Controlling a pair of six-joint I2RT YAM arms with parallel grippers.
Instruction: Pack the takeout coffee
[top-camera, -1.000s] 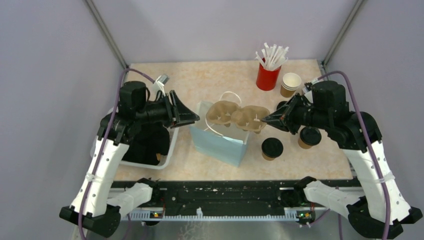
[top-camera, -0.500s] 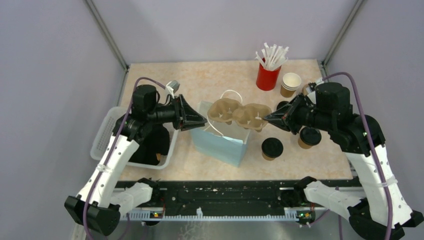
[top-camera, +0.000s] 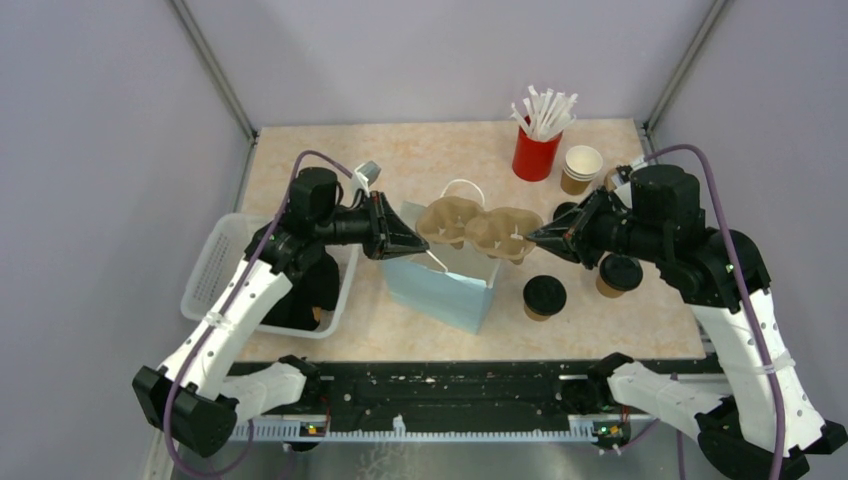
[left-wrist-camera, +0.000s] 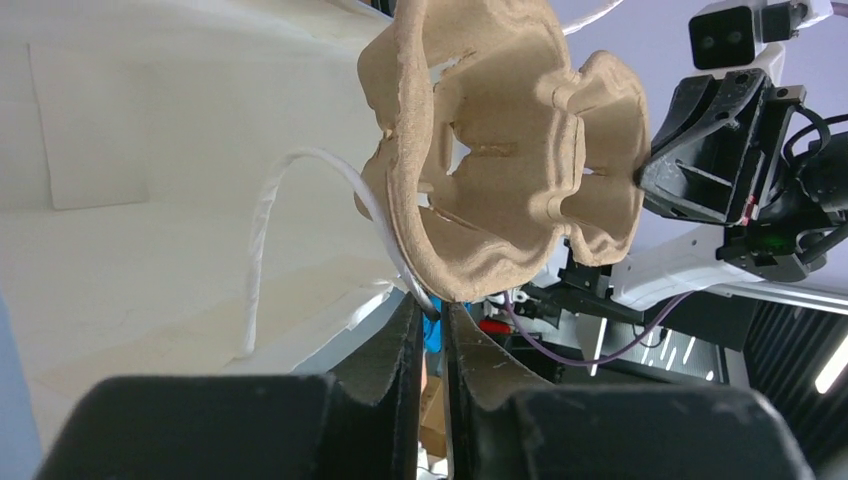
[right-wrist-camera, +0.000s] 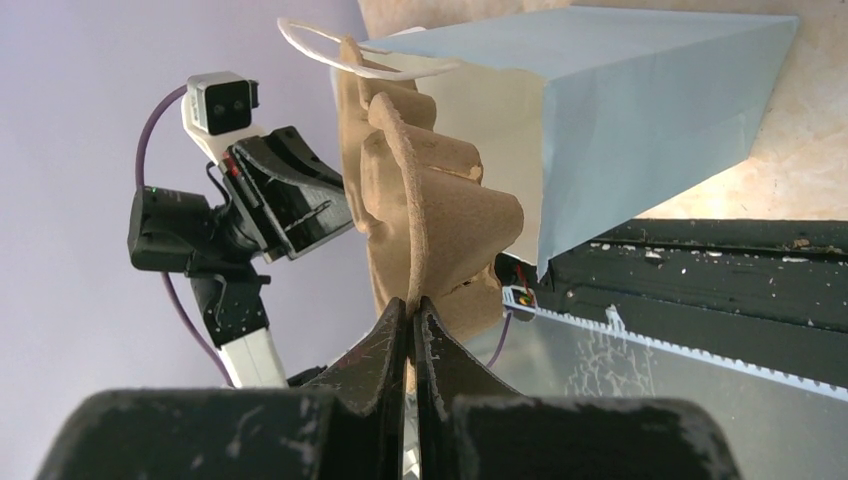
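A pale blue paper bag (top-camera: 440, 290) stands open at mid-table. My right gripper (top-camera: 530, 238) is shut on the right rim of a brown cardboard cup carrier (top-camera: 475, 226) and holds it over the bag's mouth; the right wrist view shows the pinch (right-wrist-camera: 411, 300) on the carrier (right-wrist-camera: 430, 210). My left gripper (top-camera: 420, 247) is at the bag's left edge. In the left wrist view its jaws (left-wrist-camera: 432, 308) are nearly together, with the bag's white handle (left-wrist-camera: 262, 225) running in between the tips, under the carrier (left-wrist-camera: 500, 150). Three lidded coffee cups (top-camera: 544, 296) (top-camera: 620, 272) stand right of the bag.
A red cup of white straws (top-camera: 537, 150) and a stack of open kraft cups (top-camera: 582, 168) stand at the back right. A white basket (top-camera: 215, 270) holding dark items sits at the left, beneath my left arm.
My left gripper has moved slightly right at the bag's left edge, to the handle. The right gripper and the carrier have stayed put.
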